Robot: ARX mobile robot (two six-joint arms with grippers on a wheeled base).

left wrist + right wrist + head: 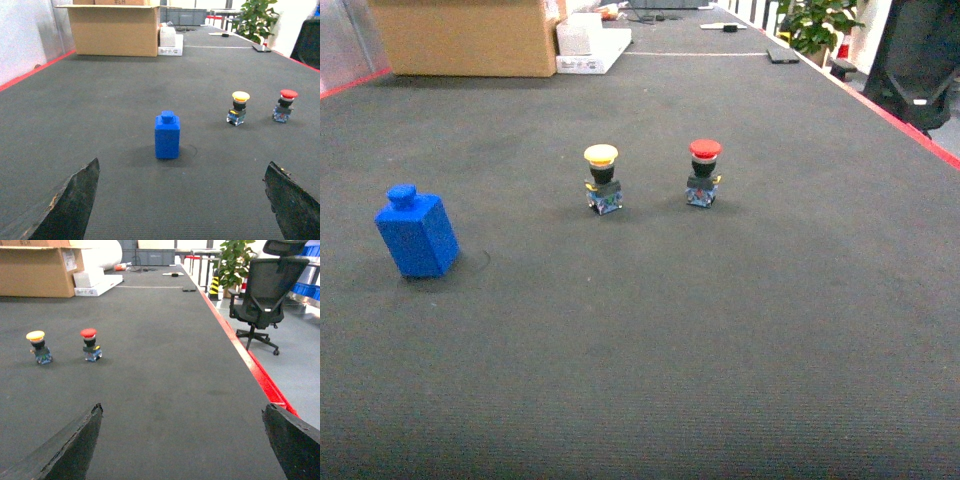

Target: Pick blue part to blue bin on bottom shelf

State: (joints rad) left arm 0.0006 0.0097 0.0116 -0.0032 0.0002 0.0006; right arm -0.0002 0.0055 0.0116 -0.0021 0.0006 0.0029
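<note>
**Blue part upright on the dark mat, both grippers spread wide and empty**

Nearest the lens in each wrist view are two dark, worn fingertips at the bottom corners, cut off by the frame edge. The left gripper (182, 200) has its jaws spread wide with nothing between them; one fingertip (70, 205) shows at the lower left. The right gripper (182, 442) is likewise wide open and holds nothing. Neither gripper shows in the head view.

The blue part (416, 232) stands upright on the dark mat (720, 350), a block with a small round knob on top. Left of the blue part in the head view lies only mat. To its right and a little farther back stands the yellow-capped push button (602, 178), and beyond that, well apart from the blue part, the red-capped push button (704, 171). Far behind the blue part sits a cardboard box (460, 35), its top cut off. Bins are visible in the background of the wrist views.
</note>
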